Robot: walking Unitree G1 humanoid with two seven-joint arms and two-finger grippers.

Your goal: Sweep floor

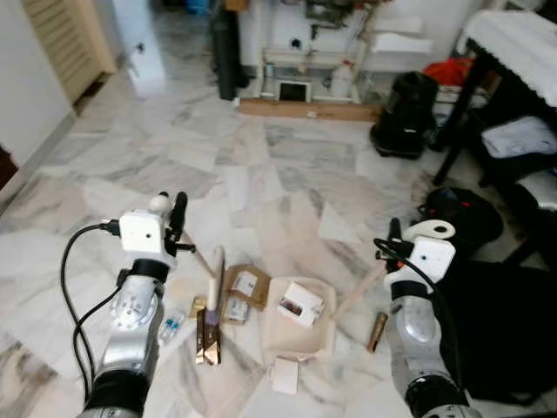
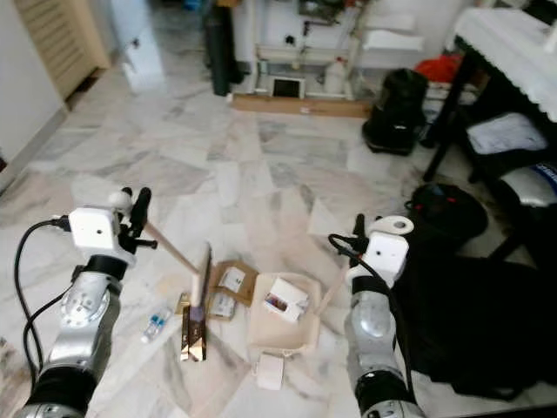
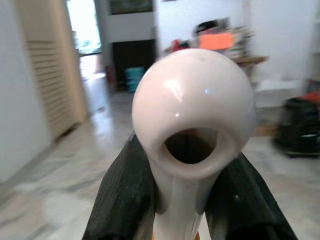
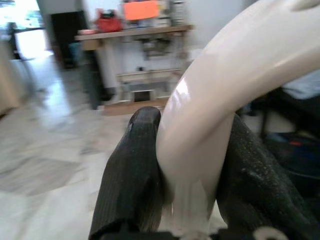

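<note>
My left gripper is shut on the white knobbed top of a broom handle, with a black finger on each side. The wooden stick slants down to the brush head on the marble floor. My right gripper is shut on the curved white grip of the dustpan handle. The cream dustpan lies on the floor between my arms with a small white box in it. Beside the brush lie a cardboard piece, gold wrappers and a small bottle.
A white card and a gold tube lie near the pan. A black cloth and black bag are on the right, below a dark table. A black vacuum and wooden plank stand farther back.
</note>
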